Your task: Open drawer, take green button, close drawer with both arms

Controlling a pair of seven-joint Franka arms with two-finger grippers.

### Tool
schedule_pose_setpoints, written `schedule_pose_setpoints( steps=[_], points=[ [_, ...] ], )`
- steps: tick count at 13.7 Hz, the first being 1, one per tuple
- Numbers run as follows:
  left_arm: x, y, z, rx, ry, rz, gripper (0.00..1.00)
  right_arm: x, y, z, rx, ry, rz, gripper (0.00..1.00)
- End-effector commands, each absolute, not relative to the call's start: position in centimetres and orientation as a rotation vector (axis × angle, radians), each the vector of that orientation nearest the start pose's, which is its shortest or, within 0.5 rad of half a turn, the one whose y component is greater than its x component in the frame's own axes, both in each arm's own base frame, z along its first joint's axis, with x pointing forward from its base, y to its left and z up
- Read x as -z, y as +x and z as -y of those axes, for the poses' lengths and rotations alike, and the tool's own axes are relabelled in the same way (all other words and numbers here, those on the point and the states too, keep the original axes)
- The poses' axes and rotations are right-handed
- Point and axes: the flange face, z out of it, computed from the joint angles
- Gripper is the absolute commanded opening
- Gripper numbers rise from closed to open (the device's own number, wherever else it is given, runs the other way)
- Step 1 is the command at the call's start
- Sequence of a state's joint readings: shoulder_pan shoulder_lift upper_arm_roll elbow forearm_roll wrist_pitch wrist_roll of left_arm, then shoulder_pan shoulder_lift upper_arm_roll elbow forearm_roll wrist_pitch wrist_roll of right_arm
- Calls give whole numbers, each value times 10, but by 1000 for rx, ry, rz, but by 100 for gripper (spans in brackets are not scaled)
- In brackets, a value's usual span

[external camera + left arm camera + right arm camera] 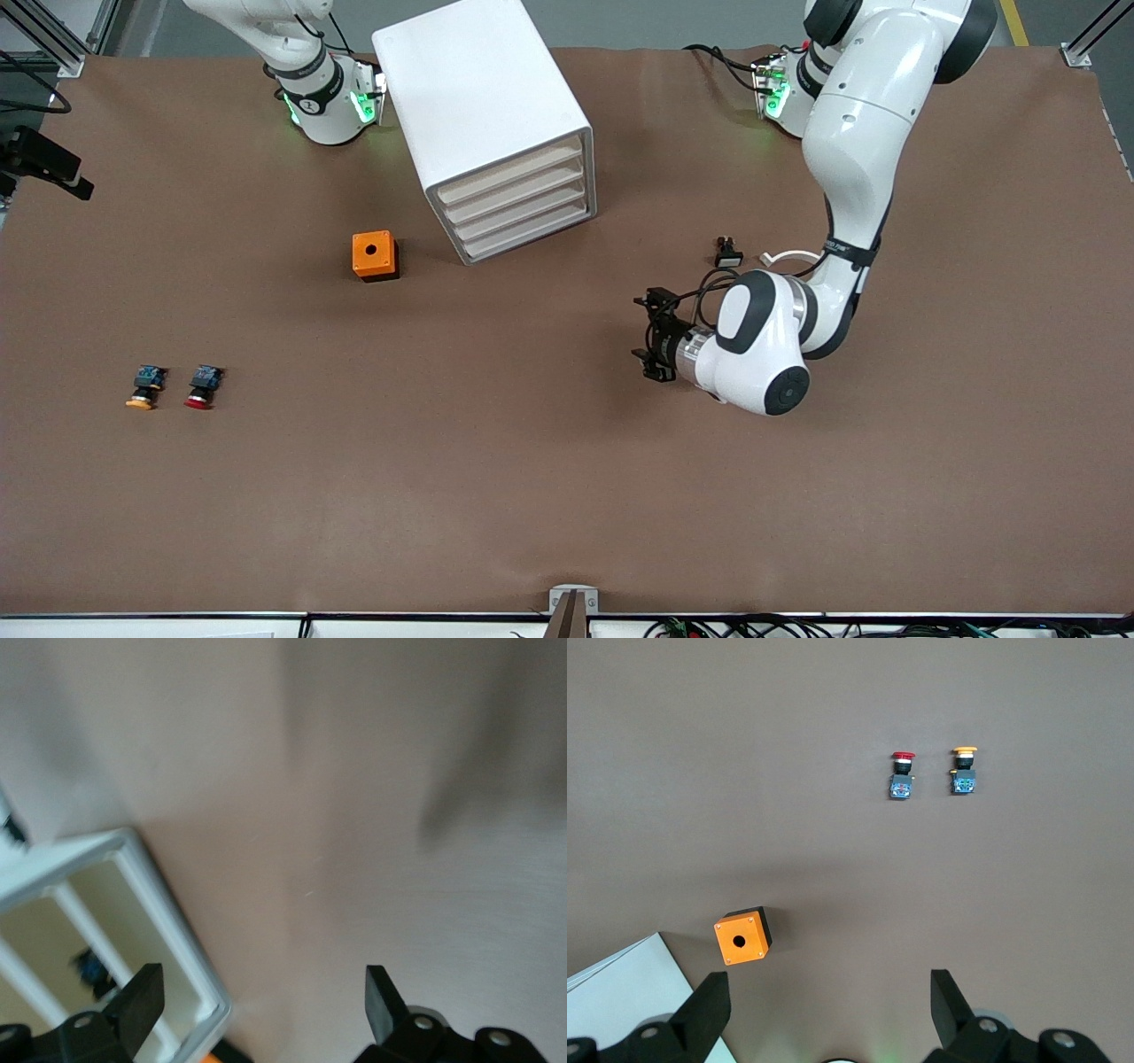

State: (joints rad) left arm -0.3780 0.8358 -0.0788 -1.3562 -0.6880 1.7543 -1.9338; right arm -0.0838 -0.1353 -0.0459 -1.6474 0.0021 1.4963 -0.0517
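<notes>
Near camera, toward right arm's end of brown desk (pixel 567 496): orange-capped push button (pixel 144 387) and red-capped push button (pixel 204 387), side by side. Left gripper (pixel 649 339) low over bare desk, jaws spread wide, empty. Orange square box with round hole (pixel 375 255) beside big white four-drawer cabinet (pixel 487 124). Lower cream-white drawer (pixel 528 232) shut; green button not visible, probably inside. Right gripper (pixel 831 1010) waits high above box, jaws apart, empty. Nothing done yet: opening, taking, closing all remain.
</notes>
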Motion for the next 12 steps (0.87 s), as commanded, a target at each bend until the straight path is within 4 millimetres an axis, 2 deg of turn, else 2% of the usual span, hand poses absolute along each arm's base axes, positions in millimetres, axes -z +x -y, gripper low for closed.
schedule_pose_setpoints(
  steps=[1,5,11,12],
  points=[
    [-193,586,371,1518,1780,-2482,100,-659,495,69,-3,-3145,-119,100],
    [-154,536,399,1853,1664,-2704,100,-659,495,70,-8,-3144,-121,100],
    [-150,489,440,2116,1725,-2657,100,-658,495,70,-15,-3144,-124,100],
    [-149,483,445,2131,1748,-2648,94,-657,495,71,-20,-3143,-124,100]
  ],
)
